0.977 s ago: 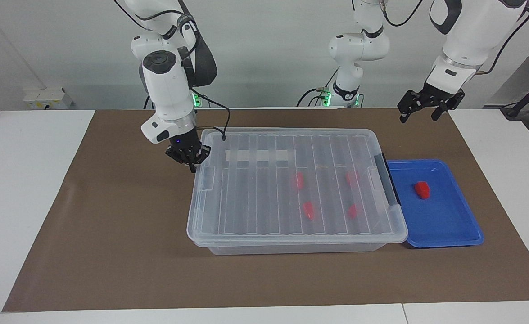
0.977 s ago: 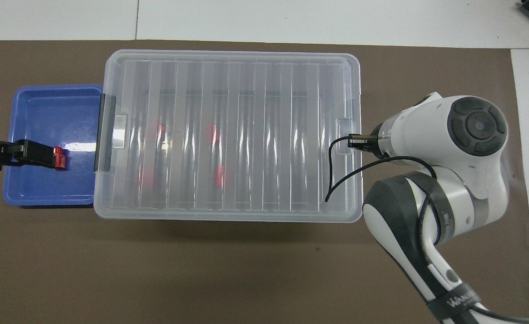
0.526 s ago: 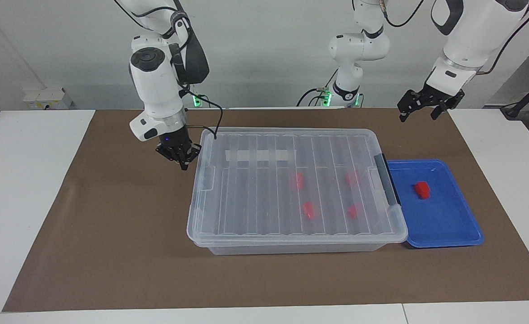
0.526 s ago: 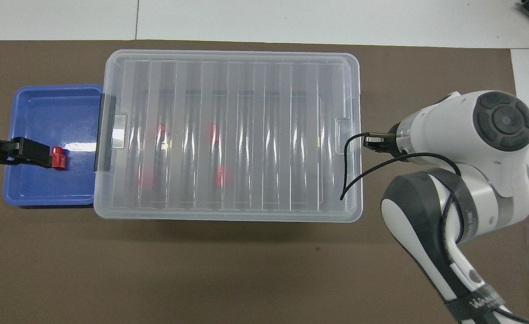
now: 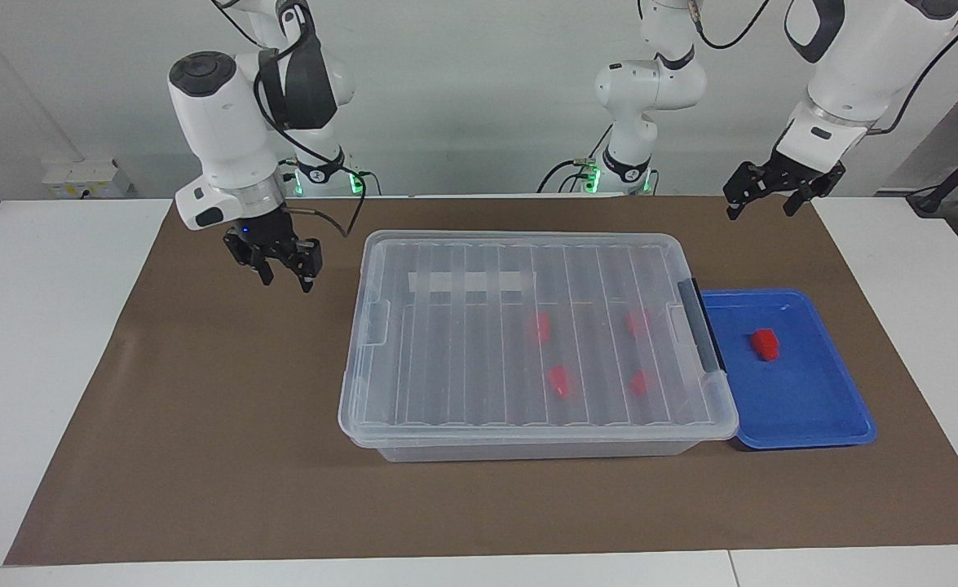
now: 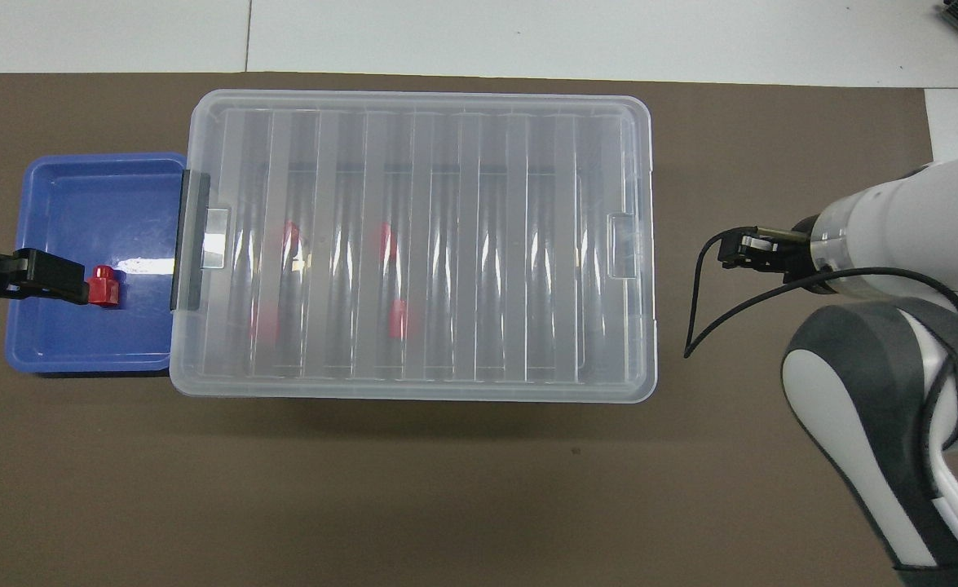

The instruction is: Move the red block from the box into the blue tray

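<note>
1. Right hand point(image 5: 286, 281): raised over the brown mat point(image 5: 201, 408) that covers the white tabletop point(image 5: 38, 326), just beside the right arm's end of the large clear plastic storage box point(image 5: 527, 448). Fingers stand apart, nothing between them. A thin black cable point(image 5: 340, 224) loops from the wrist. In the overhead view, white lettering on this arm's grey band is cut off at the frame edge and is unreadable.

2. The box is closed under its ribbed see-through lid. A whitish strip point(image 5: 470, 281) lies on the lid; I cannot tell whether it carries writing. Four red shapes point(image 5: 558, 381) show through the lid as blurred patches with unclear outlines.

3. A black end handle point(image 5: 700, 334) sits on the box end that touches the shallow glossy blue plastic tray point(image 5: 796, 399).

4. The small bright red plastic block point(image 5: 765, 343) rests inside the blue tray, in plain sight and clear of the rim.

5. Left hand point(image 5: 760, 212): held high over the left arm's end of the mat, fingers spread wide, empty. In the overhead view its dark tip overlaps the tray's outer rim and the arm is cut off.
</note>
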You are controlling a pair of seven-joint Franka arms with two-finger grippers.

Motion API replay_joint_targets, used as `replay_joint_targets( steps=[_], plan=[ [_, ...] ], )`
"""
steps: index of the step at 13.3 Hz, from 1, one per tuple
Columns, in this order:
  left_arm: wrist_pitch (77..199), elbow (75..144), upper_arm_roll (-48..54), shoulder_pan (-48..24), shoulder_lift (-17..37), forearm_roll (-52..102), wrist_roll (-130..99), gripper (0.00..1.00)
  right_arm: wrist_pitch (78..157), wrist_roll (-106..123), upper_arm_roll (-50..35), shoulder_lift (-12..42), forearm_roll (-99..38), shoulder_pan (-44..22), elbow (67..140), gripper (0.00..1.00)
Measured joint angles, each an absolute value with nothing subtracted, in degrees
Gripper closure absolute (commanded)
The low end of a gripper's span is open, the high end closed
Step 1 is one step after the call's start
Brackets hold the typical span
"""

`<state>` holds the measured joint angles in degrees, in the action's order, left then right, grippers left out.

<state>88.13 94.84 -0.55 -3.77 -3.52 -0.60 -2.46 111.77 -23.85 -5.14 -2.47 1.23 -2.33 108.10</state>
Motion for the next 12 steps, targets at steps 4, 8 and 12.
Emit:
replay_joint_targets(
  steps=[4, 8, 12],
  plan=[
    [88.1, 94.8, -0.6, -3.9, -3.5, -0.6, -2.5, 0.00, 104.7, -21.3, -5.0, -3.5, 1.3, 0.0, 102.3, 0.00],
    [88.1, 94.8, 1.7, -1.5, -3.6, -0.6, -2.5, 0.00, 98.4, -20.2, -5.0, -1.4, 1.3, 1.1, 94.8, 0.00],
    [88.2, 94.8, 2.9, -0.3, -3.6, -0.6, -2.5, 0.00, 95.1, -16.7, -4.8, 0.3, 1.3, 1.3, 91.9, 0.00]
  ],
)
